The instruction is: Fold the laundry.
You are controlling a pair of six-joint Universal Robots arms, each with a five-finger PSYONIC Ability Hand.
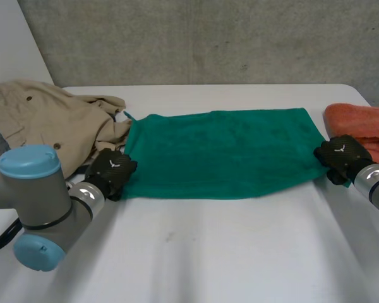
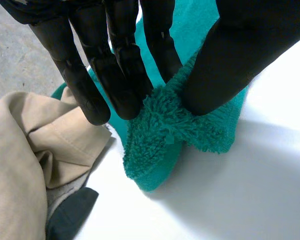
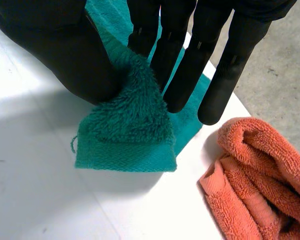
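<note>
From the head view, a green terry towel (image 1: 221,154) lies spread flat across the middle of the white worktop (image 1: 208,252), its long side running from one arm to the other. The left hand (image 1: 110,172) sits on the towel's near left corner and the right hand (image 1: 340,154) on its near right corner. The back of each hand carries a small pale mark, too small to read. A crumpled beige buttoned garment (image 1: 44,120) lies at the towel's left end and touches it. A bunched orange terry towel (image 1: 363,129) lies just beside its right end. The grey left arm (image 1: 38,202) with its light-blue cap fills the near left. A grey concrete wall (image 1: 208,38) stands behind the worktop.

In the left wrist view, the left hand (image 2: 120,60) has its nearly straight fingers on one side of the green towel's corner (image 2: 165,135) and its thumb (image 2: 230,60) on the other. They pinch a raised tuft of pile between them. The corner's tip hangs just above the worktop beyond the fingertips. The beige garment (image 2: 25,155) lies just beside the fingers, and a dark grey piece (image 2: 70,215) that I cannot identify shows at its edge.

In the right wrist view, the right hand (image 3: 190,65) holds its corner the same way. The thumb (image 3: 55,45) and straight fingers squeeze a hump of green pile (image 3: 130,135), and the hemmed tip hangs just above the worktop past them. The orange towel (image 3: 260,175) lies near the fingertips, apart from the green corner.
</note>
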